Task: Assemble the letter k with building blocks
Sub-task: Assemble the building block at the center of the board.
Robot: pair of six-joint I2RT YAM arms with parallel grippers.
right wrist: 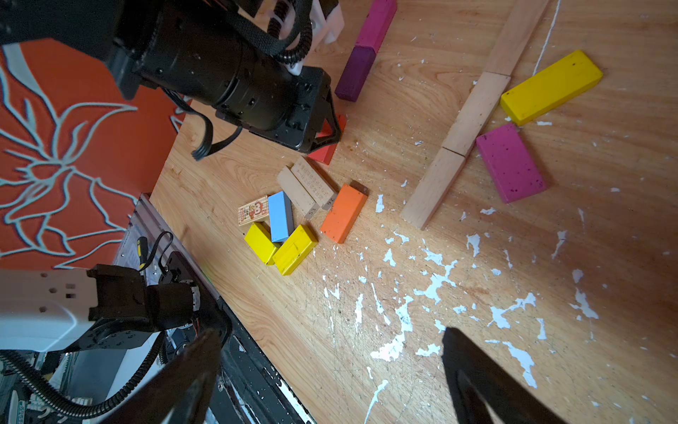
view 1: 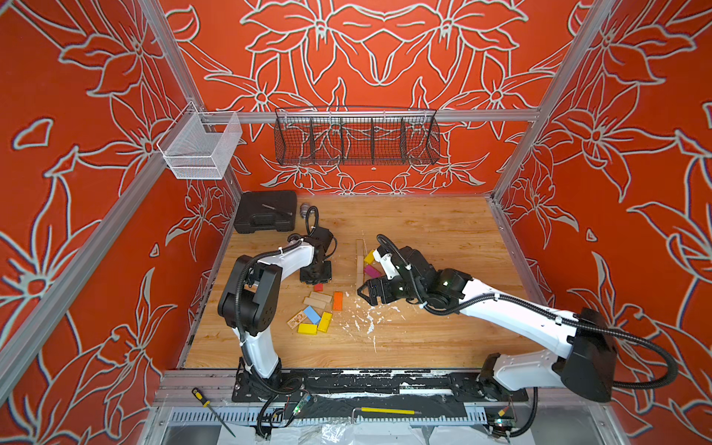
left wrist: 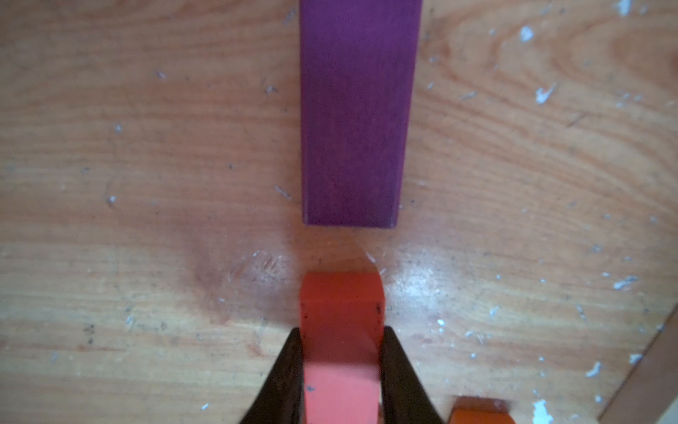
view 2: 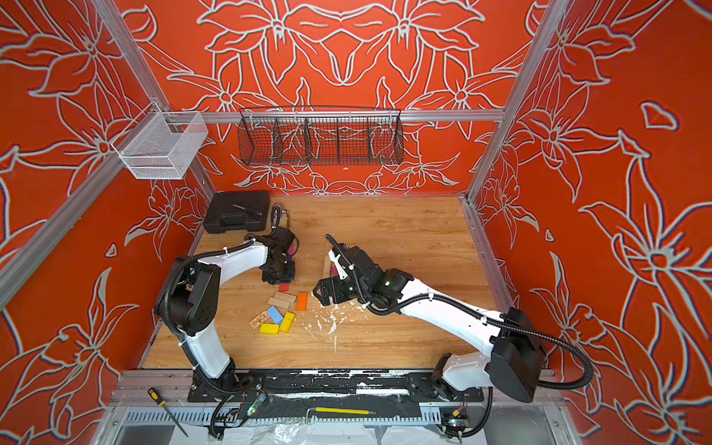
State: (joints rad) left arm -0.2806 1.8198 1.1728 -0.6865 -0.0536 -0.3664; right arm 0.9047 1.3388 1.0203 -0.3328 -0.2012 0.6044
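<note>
**Left gripper clamped on the red block**

Closest to the table's [view 1: 424, 346] front edge, left of its middle, lies a loose pile: two yellow blocks [right wrist: 260, 242] [right wrist: 295, 249], a light blue block [right wrist: 280, 216] and a printed block [right wrist: 253, 209], then two plain blocks [right wrist: 315, 183] side by side with an orange block [right wrist: 343, 213] just beside them. White flecks [right wrist: 436, 282] spread over the wood to the right of the pile. The right gripper [right wrist: 332, 332] hangs above them, its fingers [right wrist: 477, 367] spread wide with nothing between them.

Just beyond the pile the left gripper [left wrist: 341, 330] points down at the table, its fingers pressed against both long sides of the red block [left wrist: 341, 304] — that block lies flat on the wood. Past its far end, across a small gap and in line with it, lies a purple block [left wrist: 354, 110], and a magenta block [right wrist: 378, 22] continues the line end to end.

Nearer the table's middle, a row of three plain blocks [right wrist: 475, 113] runs straight away from the front edge; a second magenta block [right wrist: 510, 163] and a third yellow block [right wrist: 550, 86] lie just beside the row on its right. A black case [view 1: 266, 211] sits in the far left corner.
</note>
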